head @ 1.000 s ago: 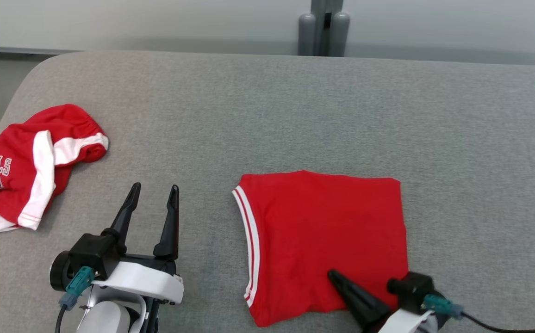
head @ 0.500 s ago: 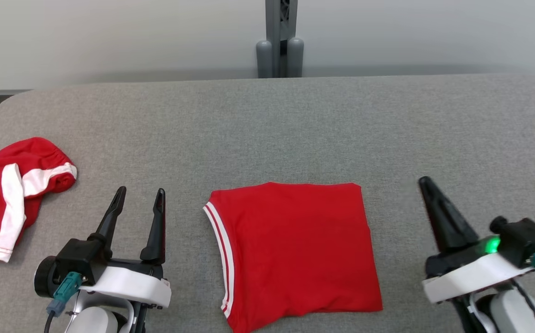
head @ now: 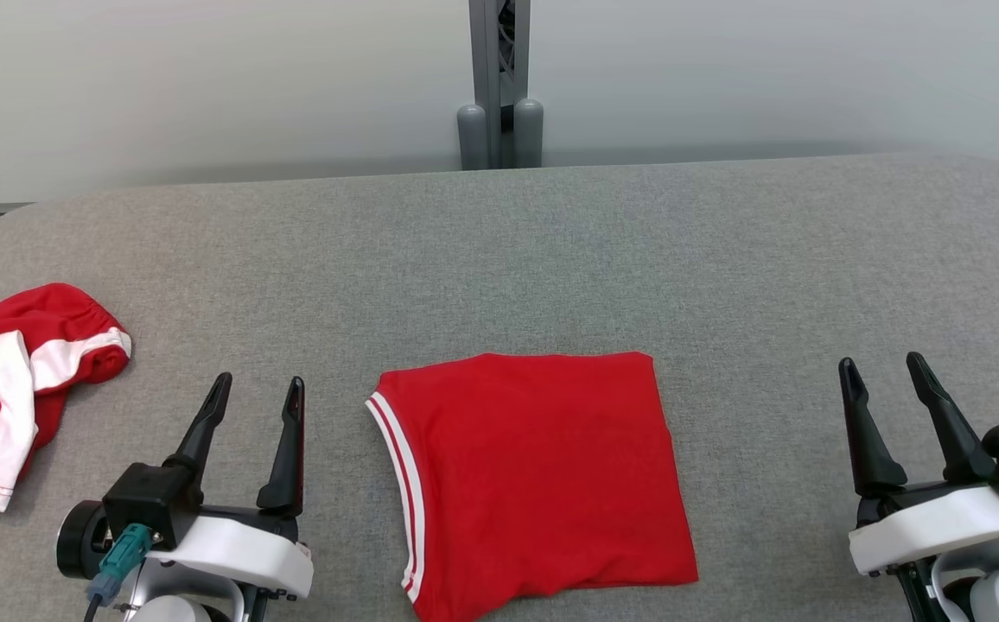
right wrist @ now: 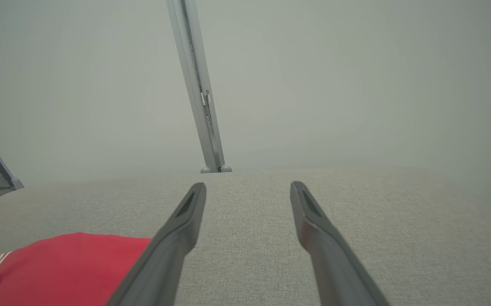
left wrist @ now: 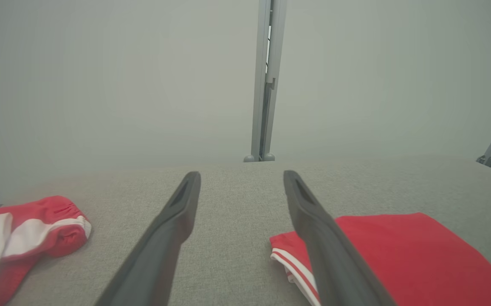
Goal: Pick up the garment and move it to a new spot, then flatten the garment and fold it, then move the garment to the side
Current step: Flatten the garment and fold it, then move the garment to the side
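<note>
The folded red garment with white-striped trim (head: 534,475) lies flat as a rough rectangle on the grey fabric-covered table (head: 638,259), close to the table's front edge and about midway between its left and right edges. Its striped hem runs along the side facing the table's left edge. In the left wrist view the same garment (left wrist: 398,255) shows at the lower right, its striped corner nearest the camera, and in the right wrist view it (right wrist: 67,263) shows at the lower left. The left jaws stand open and empty near the front edge, just to the left of the garment, with a strip of bare table between the cloth and the dark fingers (head: 286,449), which point toward the far edge. The right jaws are likewise open and hold nothing; their fingers (head: 862,432) rise near the front right corner, well apart from the garment. A crumpled red garment with broad white bands (head: 24,380) lies at the table's left edge, apart from the left jaws. Behind the middle of the far edge a grey metal post (head: 499,86) stands upright against a pale wall (head: 206,86).
</note>
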Motion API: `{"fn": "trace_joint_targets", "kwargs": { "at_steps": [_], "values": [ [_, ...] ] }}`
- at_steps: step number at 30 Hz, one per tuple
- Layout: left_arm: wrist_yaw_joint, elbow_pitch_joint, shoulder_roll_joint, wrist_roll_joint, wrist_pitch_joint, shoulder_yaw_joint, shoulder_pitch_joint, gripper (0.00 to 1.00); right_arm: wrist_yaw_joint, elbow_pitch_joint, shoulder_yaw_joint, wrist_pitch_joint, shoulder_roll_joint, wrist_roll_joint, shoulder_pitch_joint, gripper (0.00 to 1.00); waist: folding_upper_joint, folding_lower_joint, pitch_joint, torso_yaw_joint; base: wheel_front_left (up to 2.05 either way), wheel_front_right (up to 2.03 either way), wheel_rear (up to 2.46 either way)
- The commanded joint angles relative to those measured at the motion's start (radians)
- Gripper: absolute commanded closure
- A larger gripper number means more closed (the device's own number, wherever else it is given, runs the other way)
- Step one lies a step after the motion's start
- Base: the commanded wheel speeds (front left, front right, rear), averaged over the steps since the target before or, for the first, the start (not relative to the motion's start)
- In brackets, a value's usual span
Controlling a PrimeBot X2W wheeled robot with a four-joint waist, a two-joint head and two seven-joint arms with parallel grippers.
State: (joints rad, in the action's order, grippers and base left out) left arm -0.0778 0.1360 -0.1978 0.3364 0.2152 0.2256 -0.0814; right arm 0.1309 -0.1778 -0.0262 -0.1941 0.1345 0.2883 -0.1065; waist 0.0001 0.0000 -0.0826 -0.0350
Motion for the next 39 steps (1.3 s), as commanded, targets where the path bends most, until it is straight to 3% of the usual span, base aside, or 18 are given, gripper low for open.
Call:
{"fn": "trace_joint_targets", "kwargs": {
  "at_steps": [1, 11, 18, 23, 32, 33, 34, 35, 36, 39],
  "values": [
    [-0.006, -0.006, -0.003, 0.003, -0.002, -0.001, 0.006, 0.00, 0.000, 0.001, 0.007, 0.004, 0.004, -0.012, 0.012, 0.00, -0.0001, 0.0000, -0.003, 0.000, 0.00, 0.00, 0.00],
    [-0.018, -0.019, -0.012, 0.008, -0.011, 0.002, 0.006, 0.00, 0.000, 0.002, -0.001, 0.007, 0.000, -0.018, 0.009, 0.00, -0.0001, 0.0000, -0.007, 0.000, 0.00, 0.00, 0.00],
    [-0.012, -0.016, -0.002, 0.007, -0.011, 0.019, -0.028, 0.00, 0.000, -0.028, -0.101, 0.049, 0.014, 0.016, 0.005, 0.00, -0.0001, 0.0000, -0.035, -0.046, 0.00, 0.00, 0.00],
    [-0.003, 0.012, 0.017, 0.016, 0.011, 0.028, -0.050, 0.00, 0.000, -0.124, -0.220, 0.077, 0.019, 0.066, -0.028, 0.00, -0.0001, 0.0000, -0.086, -0.104, 0.00, 0.00, 0.00],
    [0.010, 0.046, 0.034, 0.022, 0.040, 0.012, -0.092, 0.00, 0.000, -0.271, -0.298, 0.093, 0.040, 0.134, -0.087, 0.00, -0.0001, 0.0000, -0.133, -0.180, 0.00, 0.00, 0.00],
    [0.013, 0.048, 0.034, 0.021, 0.041, 0.010, -0.098, 0.00, 0.000, -0.284, -0.312, 0.105, 0.040, 0.145, -0.091, 0.23, -0.0001, 0.0000, -0.138, -0.184, 0.00, 0.00, 0.00],
    [0.014, 0.050, 0.034, 0.020, 0.043, 0.008, -0.102, 0.00, 0.000, -0.287, -0.325, 0.100, 0.042, 0.155, -0.096, 0.62, -0.0001, 0.0000, -0.140, -0.186, 0.00, 0.00, 0.00],
    [0.014, 0.053, 0.035, 0.017, 0.043, 0.008, -0.104, 0.00, 0.000, -0.291, -0.330, 0.092, 0.044, 0.163, -0.101, 0.89, -0.0001, 0.0000, -0.141, -0.188, 0.00, 0.00, 0.00],
    [0.016, 0.055, 0.037, 0.015, 0.044, 0.008, -0.108, 0.00, 0.000, -0.299, -0.337, 0.093, 0.047, 0.171, -0.103, 1.00, -0.0001, 0.0000, -0.142, -0.190, 0.00, 0.00, 0.00],
    [0.015, 0.055, 0.039, 0.012, 0.047, 0.004, -0.117, 0.00, 0.000, -0.307, -0.349, 0.078, 0.058, 0.178, -0.125, 1.00, -0.0001, 0.0000, -0.147, -0.186, 0.00, 0.00, 0.00]
  ]
}}
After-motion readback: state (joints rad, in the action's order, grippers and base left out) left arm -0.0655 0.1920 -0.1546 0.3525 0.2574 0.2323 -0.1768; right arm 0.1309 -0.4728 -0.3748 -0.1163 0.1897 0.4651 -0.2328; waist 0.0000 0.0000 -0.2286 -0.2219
